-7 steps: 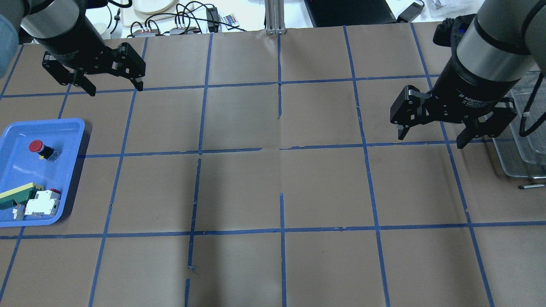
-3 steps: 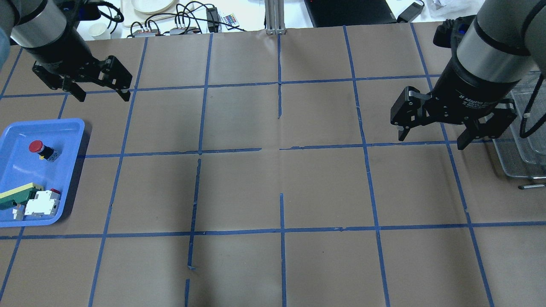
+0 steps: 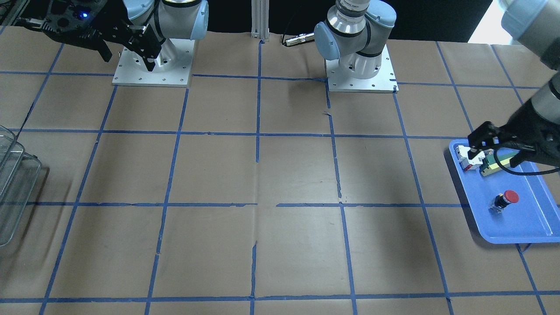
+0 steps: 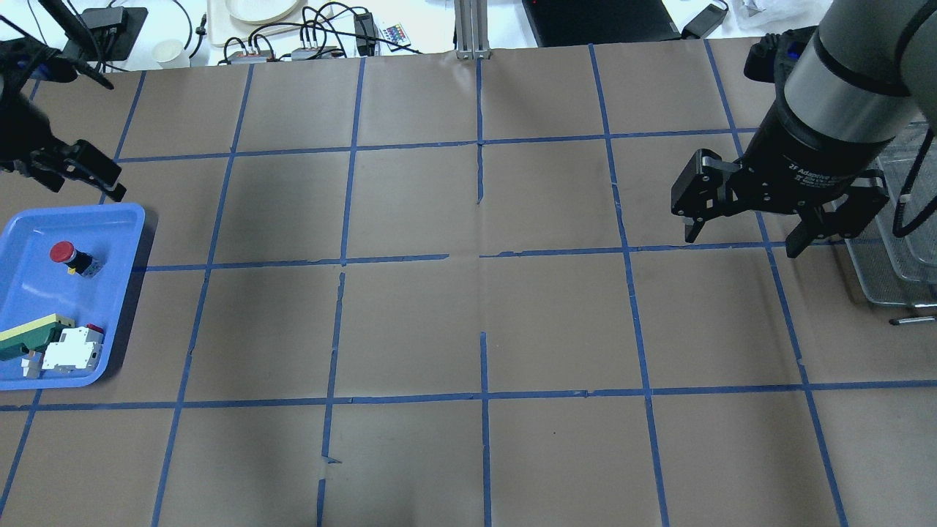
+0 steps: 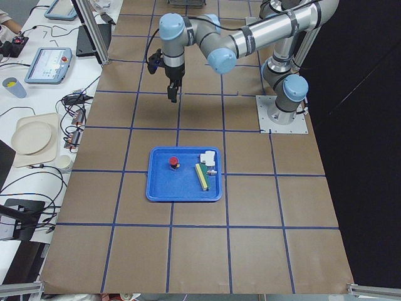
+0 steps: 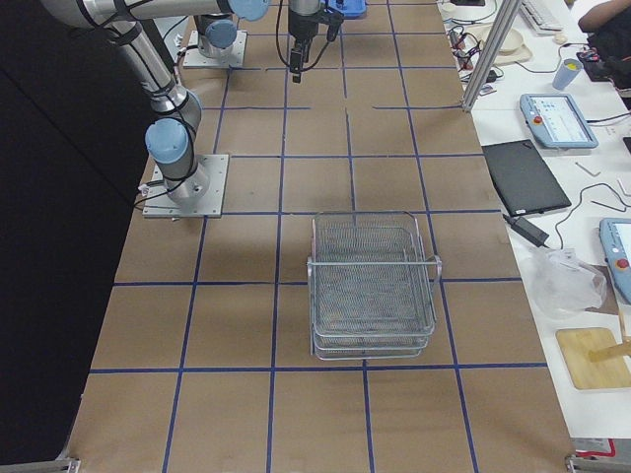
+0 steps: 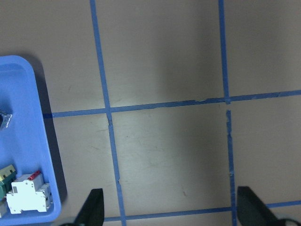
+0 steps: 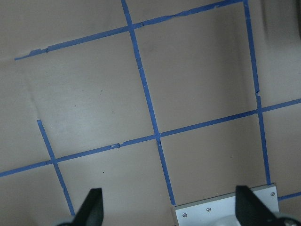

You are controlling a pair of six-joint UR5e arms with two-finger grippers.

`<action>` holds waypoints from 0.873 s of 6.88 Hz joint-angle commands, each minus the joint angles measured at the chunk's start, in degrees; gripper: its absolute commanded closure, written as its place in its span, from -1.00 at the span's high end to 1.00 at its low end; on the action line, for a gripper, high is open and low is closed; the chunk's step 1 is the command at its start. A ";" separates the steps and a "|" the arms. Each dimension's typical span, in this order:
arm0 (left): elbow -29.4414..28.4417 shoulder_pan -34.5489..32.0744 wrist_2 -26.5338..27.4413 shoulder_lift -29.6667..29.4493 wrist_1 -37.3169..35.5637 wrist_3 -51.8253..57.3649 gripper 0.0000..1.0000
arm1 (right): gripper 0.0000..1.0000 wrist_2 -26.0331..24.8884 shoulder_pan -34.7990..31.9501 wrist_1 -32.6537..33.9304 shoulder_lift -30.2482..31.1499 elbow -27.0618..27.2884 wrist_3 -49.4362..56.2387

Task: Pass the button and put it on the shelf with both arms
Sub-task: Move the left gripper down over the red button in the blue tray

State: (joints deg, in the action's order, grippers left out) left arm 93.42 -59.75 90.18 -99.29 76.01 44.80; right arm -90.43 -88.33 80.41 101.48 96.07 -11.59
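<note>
Pickup approach — my left gripper (image 4: 84, 183), spread wide, hangs beside the blue plastic tray (image 4: 44, 300); I'd lower it over the red-capped push button (image 4: 64, 252) — right gripper (image 4: 741, 241) wide too.

- Overhead camera: behind my shoulders, looking forward and down on the surface (image 4: 410, 329).
- Front camera: faces me, steeply down, my mounting plates (image 3: 131, 78) at its top.
- Two far side cameras look along the surface from its ends, one nearest the blue tray (image 5: 160, 188), one nearest the shelf (image 6: 373, 296).
- My wrist cameras look down, close; the left shares the tray's corner with overhead.
</note>
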 commanded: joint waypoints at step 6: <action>3.15 15.11 -10.11 -17.08 -20.82 40.65 0.96 | 1.00 0.77 0.26 1.14 -1.01 -0.09 -0.36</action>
State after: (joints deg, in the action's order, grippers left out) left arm 95.01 -45.22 81.53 -115.22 56.56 78.52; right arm -90.29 -88.27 80.85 101.07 96.05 -11.75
